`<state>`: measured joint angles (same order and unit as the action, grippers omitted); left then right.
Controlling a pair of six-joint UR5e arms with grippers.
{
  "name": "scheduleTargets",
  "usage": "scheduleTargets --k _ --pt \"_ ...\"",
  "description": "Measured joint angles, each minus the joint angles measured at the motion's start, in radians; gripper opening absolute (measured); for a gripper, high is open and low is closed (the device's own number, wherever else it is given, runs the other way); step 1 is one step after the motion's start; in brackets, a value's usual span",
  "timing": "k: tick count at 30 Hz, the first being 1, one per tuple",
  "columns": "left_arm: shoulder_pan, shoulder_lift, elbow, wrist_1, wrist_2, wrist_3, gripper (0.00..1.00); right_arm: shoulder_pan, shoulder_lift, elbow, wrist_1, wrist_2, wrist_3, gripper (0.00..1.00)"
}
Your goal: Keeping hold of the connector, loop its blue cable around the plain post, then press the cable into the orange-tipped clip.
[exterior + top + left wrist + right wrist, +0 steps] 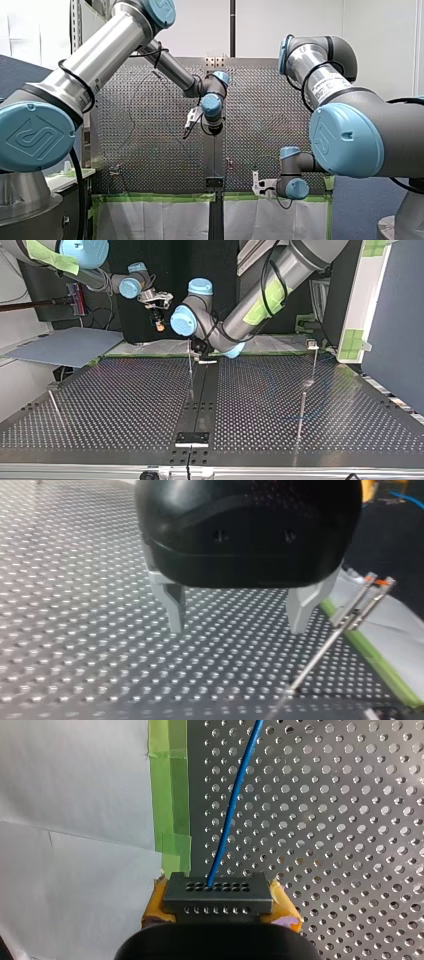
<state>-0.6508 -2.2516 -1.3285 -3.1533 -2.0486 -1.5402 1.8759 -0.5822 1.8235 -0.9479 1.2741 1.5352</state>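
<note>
While my right claw grips the connector, the loop looks not yet begun.
Its blue cable runs straight off over the worktop; my left claw hangs released beside the orange-tipped clip. Next, I judge: carry the connector round the plain post, grip unbroken.

The perforated table is split down its middle by a black strip. On the strip, at the top view's near edge, lies a small bracket. A thin right post stands upright from the holes, and a left post leans. An orange-tipped clip rises on a thin rod near the green tape that lines the table's edge.
</note>
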Motion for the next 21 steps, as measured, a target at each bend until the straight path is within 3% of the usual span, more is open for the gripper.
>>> scheduleTargets --k 10,21 --pt "0.004 -0.083 0.085 -0.086 0.005 0.02 1.0 0.0 0.0 0.0 0.001 -0.001 0.004 0.0" --pt "0.021 -0.185 0.183 -0.187 0.052 0.024 1.0 0.0 0.0 0.0 0.003 0.001 0.004 0.0"
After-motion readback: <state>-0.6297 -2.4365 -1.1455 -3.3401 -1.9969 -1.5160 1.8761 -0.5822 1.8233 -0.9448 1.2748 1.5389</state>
